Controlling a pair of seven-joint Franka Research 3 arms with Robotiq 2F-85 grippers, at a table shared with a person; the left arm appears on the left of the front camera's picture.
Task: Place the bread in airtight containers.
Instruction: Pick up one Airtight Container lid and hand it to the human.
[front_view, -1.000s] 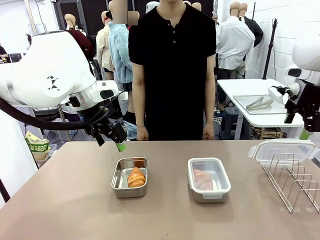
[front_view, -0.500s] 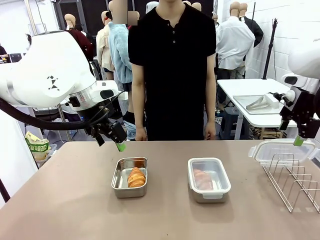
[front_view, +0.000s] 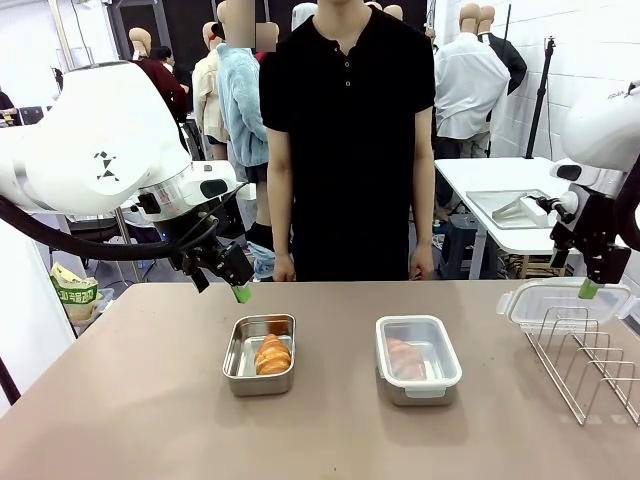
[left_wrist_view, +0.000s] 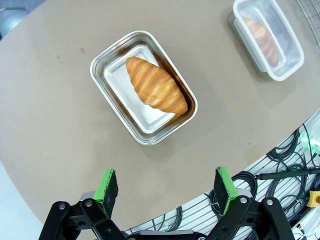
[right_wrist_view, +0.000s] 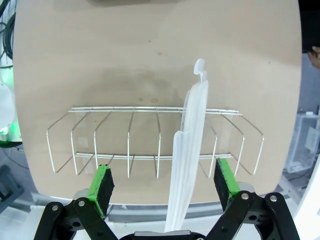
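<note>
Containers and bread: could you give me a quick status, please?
Left gripper open, above open tin holding croissant. Right gripper open, astride racked lid. Second tin lidded. Nothing in the way.

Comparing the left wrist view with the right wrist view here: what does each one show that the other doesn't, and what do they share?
Left wrist alone: an open steel tin holding a croissant, and a lidded tin with a second croissant inside. Right wrist alone: a clear lid standing on edge in the wire rack, between the open fingers of the right claw. Shared: the brown table, the wire rack (just a corner in the left view), and an open claw with green pads; the left claw hangs empty.
</note>
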